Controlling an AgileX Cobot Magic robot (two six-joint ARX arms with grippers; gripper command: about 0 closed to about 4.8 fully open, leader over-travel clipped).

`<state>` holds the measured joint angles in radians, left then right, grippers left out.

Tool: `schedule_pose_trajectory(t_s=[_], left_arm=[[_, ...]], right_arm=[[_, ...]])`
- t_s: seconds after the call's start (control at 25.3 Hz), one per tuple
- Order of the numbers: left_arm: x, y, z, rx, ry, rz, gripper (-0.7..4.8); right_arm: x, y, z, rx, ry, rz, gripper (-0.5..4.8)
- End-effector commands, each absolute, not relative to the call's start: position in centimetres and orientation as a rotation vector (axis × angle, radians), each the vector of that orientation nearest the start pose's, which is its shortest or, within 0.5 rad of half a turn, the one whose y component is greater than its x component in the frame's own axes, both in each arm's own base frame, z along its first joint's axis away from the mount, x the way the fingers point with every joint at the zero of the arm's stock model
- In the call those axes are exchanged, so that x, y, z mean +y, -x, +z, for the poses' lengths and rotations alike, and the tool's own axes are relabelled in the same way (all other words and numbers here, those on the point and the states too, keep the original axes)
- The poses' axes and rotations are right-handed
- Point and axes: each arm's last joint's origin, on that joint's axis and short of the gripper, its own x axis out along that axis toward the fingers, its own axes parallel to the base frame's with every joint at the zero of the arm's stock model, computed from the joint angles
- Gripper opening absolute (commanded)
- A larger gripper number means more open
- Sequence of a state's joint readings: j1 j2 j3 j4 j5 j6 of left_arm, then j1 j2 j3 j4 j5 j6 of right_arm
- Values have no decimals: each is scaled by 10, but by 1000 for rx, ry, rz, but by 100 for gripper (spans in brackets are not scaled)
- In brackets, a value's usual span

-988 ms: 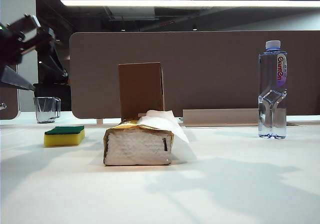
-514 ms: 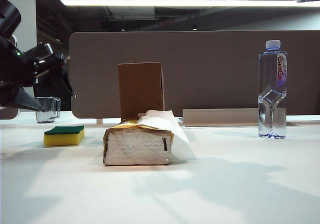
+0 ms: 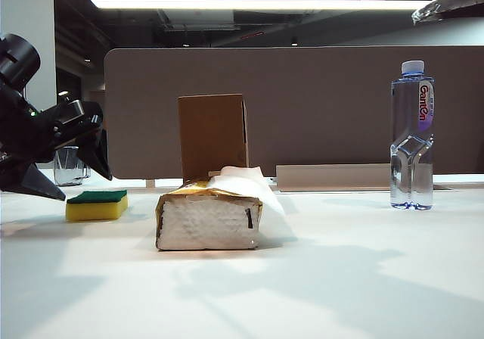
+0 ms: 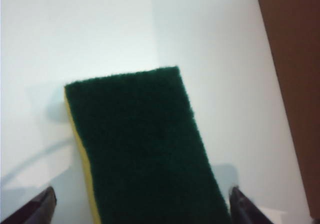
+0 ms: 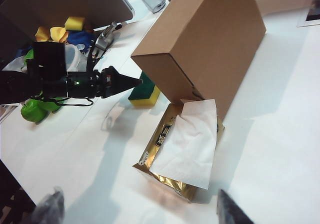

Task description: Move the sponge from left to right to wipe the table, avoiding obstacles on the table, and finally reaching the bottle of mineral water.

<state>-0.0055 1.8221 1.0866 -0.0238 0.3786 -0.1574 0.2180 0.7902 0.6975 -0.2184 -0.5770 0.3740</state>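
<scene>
White table fills your view; the cardboard box, bottle far right. Your left gripper angles down, jaws wide, above the sponge. Your right gripper hangs high, jaws spread.

Your exterior camera sits low at table height and looks level across it. Your left wrist camera looks down at a slant, close over the sponge, which fills most of its picture. Your right wrist camera looks down from high up at an angle, taking in the cardboard box and tissue pack. All three views share the sponge.
</scene>
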Motion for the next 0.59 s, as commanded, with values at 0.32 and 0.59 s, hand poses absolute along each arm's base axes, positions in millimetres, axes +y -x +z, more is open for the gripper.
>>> schedule_pose_trajectory(t_s=[0.32, 0.59], left_arm=[[-13, -383, 170, 752, 283, -310, 479], [-13, -386, 163, 750, 285, -310, 479]], right_arm=[[53, -165, 303, 443, -406, 726, 391], [53, -165, 303, 442, -406, 726, 391]])
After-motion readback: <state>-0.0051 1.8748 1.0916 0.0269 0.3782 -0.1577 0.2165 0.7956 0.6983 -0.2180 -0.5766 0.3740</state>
